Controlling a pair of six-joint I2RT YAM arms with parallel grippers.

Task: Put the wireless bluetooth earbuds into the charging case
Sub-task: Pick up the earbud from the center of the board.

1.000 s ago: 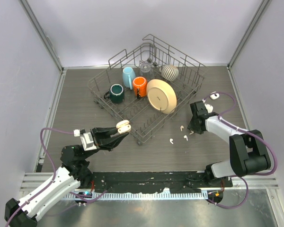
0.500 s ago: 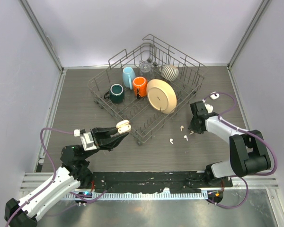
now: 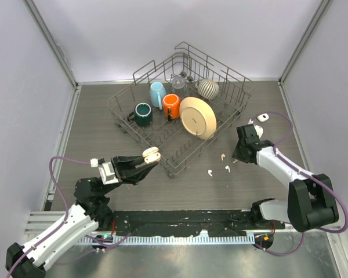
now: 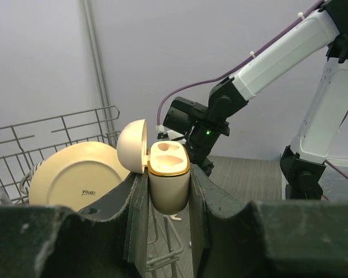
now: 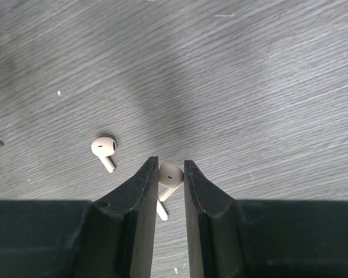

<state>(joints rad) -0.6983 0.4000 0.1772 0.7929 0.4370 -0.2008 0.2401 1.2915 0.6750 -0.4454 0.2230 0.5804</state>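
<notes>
Within right hand (image 5: 170, 161): glossy rounded earbud (image 5: 170, 174) | streaky woodgrain table (image 5: 249, 87)

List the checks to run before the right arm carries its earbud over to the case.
1. Grip: right pincer shut on an earbud: ok.
2. Lift: held earbud clear of the table: cannot tell.
3. Hold: left pincer gripping the charging case upright: ok.
4. Access: lid open, both sockets empty: ok.
5. Clearance: second earbud lying apart from the right pincer's fingers: ok.
</notes>
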